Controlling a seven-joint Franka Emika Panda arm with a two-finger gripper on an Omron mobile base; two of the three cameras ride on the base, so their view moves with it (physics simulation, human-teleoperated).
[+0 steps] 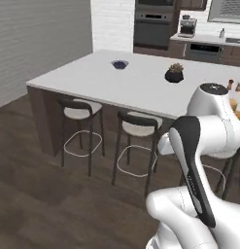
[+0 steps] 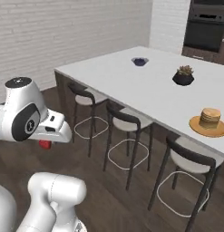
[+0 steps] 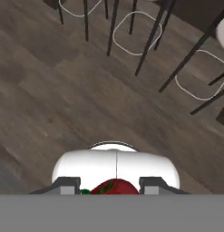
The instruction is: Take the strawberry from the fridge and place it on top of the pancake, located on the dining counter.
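Strawberry sits clamped between my two finger tips, its red body and a bit of green leaf showing at the bottom of the hand view, so my gripper is closed on it. In the right base view my arm is folded in close to my own body, the wrist bent over so the hand points down toward the dark wooden floor, and a small red spot peeks out just beneath the hand. The hand view looks down on floorboards and on the thin black legs and white foot rings of the bar stools ahead. Those stools stand in a row along the near edge of the dining counter, whose white top stretches away in front of me. On that top, toward my right, the pancake stack rests on its orange-brown plate, well apart from my hand and lower than it. Farther back on the counter stand a black pot with a plant and a small dark bowl.
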